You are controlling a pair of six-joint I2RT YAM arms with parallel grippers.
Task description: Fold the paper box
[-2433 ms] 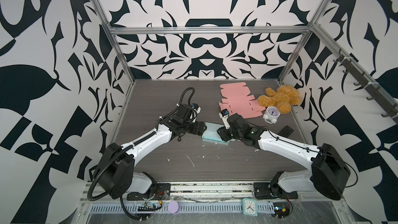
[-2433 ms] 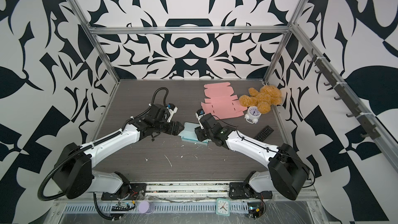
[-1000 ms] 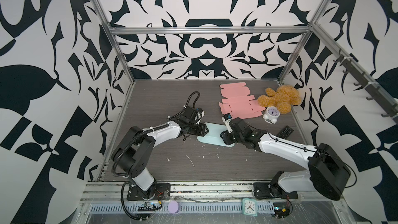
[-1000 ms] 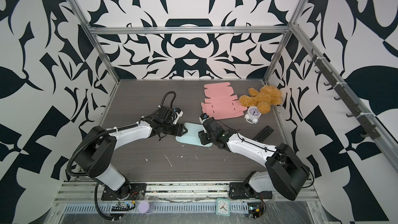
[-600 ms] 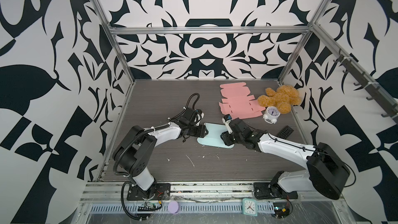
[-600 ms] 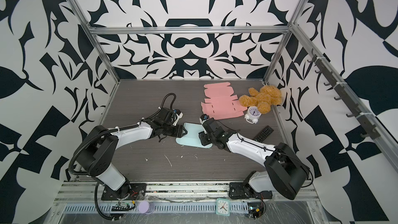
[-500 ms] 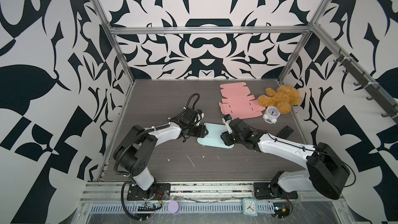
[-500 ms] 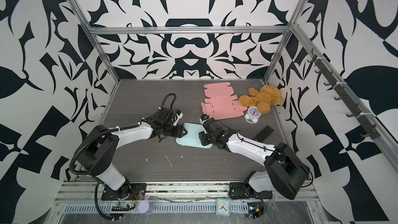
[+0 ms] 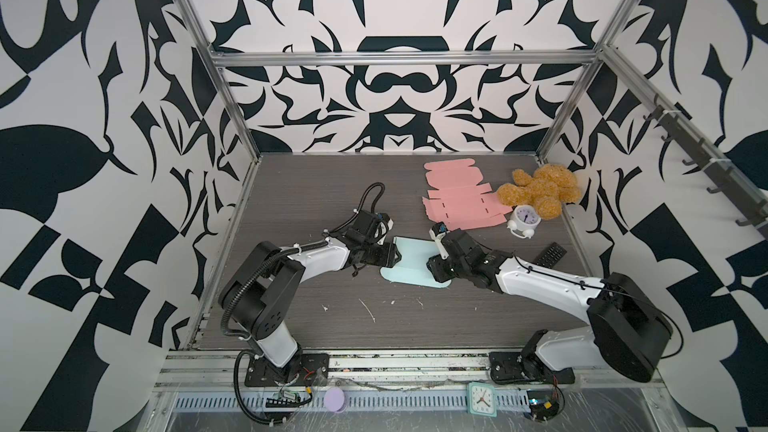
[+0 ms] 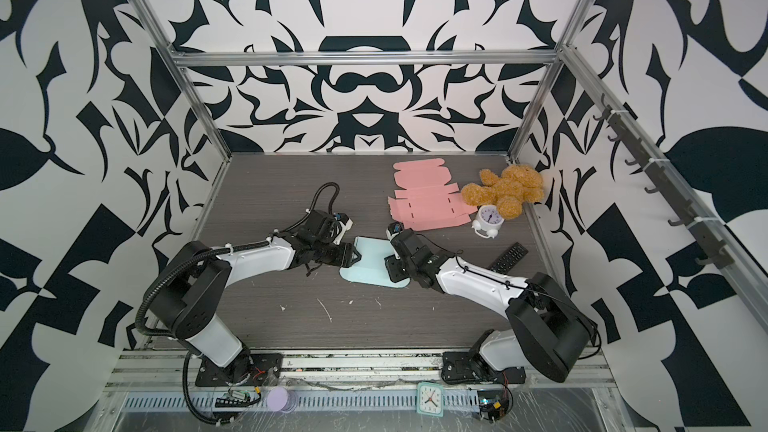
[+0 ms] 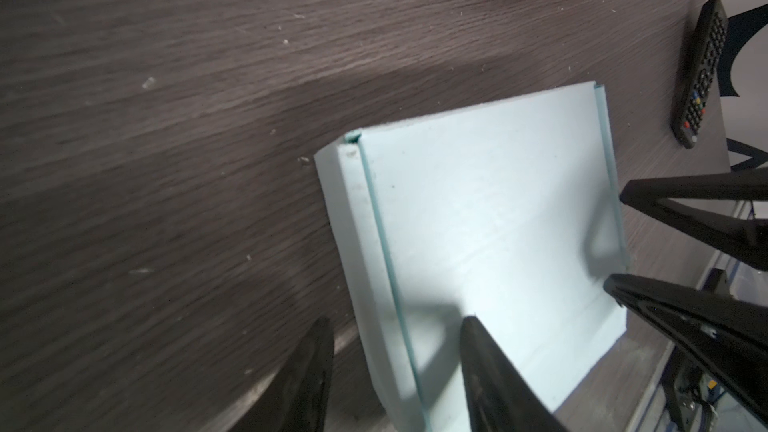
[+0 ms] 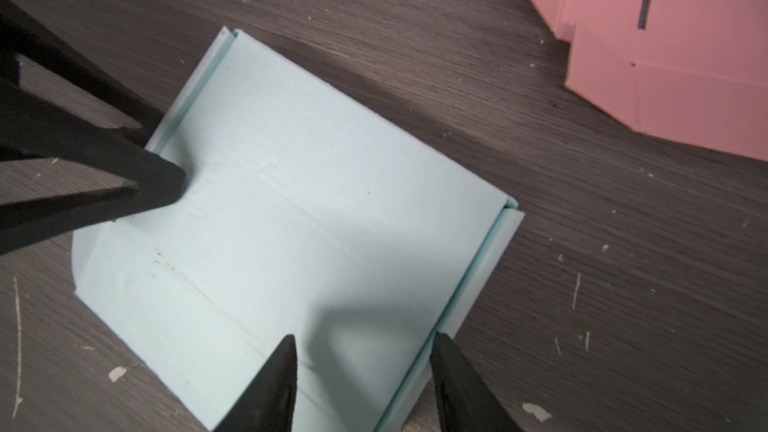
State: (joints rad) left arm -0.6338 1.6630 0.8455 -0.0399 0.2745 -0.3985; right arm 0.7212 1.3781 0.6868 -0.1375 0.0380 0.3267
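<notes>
1. Against the earliest top views, shows the paper box (image 9: 413,268) lying flatter and wider on the table (image 9: 332,184), and the left arm's elbow drawn in toward its base; places the box mid-table in both top views, directly between the left gripper (image 9: 394,257) and the right gripper (image 9: 434,274); sets each claw at its own side edge of the box; cannot settle from up here how wide either claw stands.
2. From the left wrist, catches the left gripper (image 11: 397,322) spread and pinching nothing, astride the folded side strip of the box (image 11: 498,201); puts one finger (image 11: 303,376) over bare table and its mate over the main panel; runs the strip's long axis straight away from the claw, along the line of reach; shows the other claw's dark fingers at the opposite edge.
3. From the right wrist, finds the mirror case: right gripper (image 12: 365,336) spread too, holding nothing, straddling the opposite side strip of the box (image 12: 311,201), again lengthwise to the reach; leaves the pink flat blank (image 12: 665,56) well apart.
4. Judged: looks like mid-fold, with the side walls next; hinges on each strip staying between its own nearer claw's fingers as they close; risks sliding the light sheet if one side bites first.
</notes>
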